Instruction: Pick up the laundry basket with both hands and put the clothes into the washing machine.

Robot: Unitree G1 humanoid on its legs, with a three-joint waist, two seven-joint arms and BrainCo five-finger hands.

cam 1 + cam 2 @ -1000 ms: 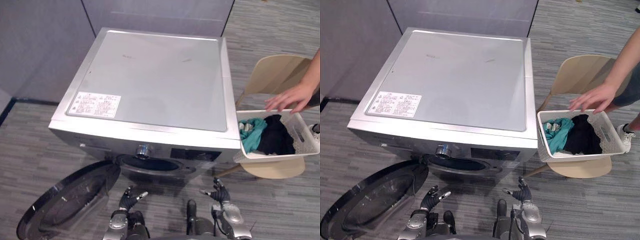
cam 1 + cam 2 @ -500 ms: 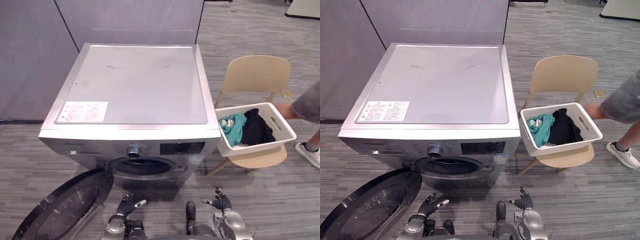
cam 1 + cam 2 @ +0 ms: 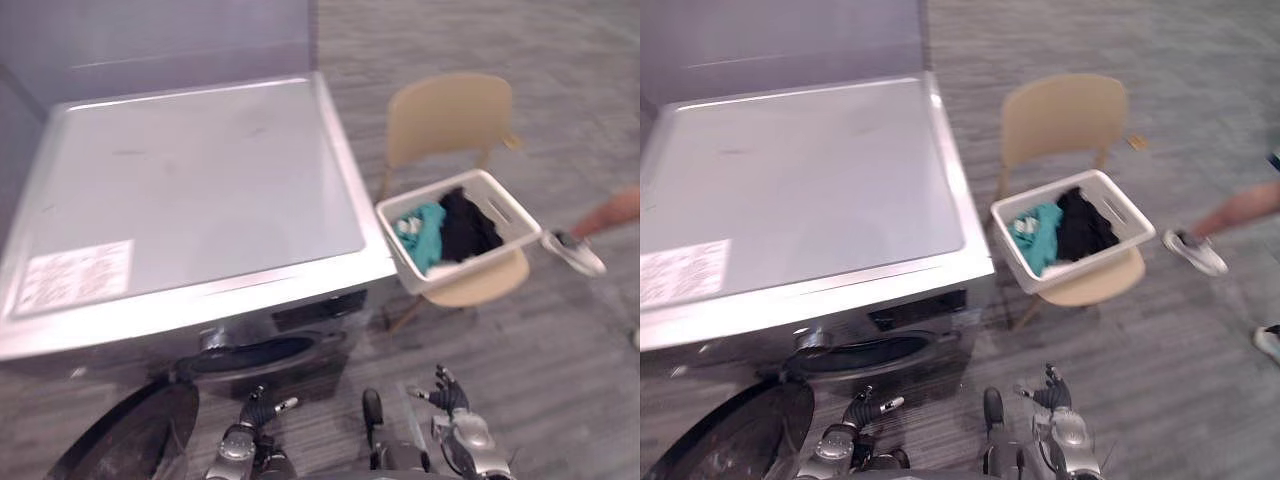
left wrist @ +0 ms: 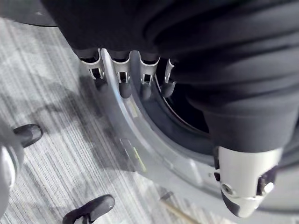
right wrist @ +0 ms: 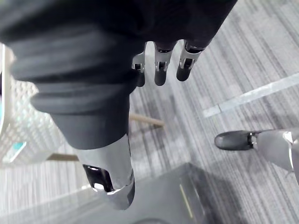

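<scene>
Moved: person (image 3: 1240, 207) stepped back from white plastic laundry basket (image 3: 470, 266).
Hands: left hand (image 3: 250, 412), right hand (image 3: 450, 395) relaxed, empty.
Risk: basket overhangs beige chair (image 3: 450, 115); uneven grasp likely tips it.

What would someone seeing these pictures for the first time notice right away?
The big silver washing machine dominates the left of the head views, its round door swung open low at the front. Right of it, a white laundry basket with teal and black clothes sits on a beige chair. The left hand and right hand hang open and empty low in front of the machine.
</scene>
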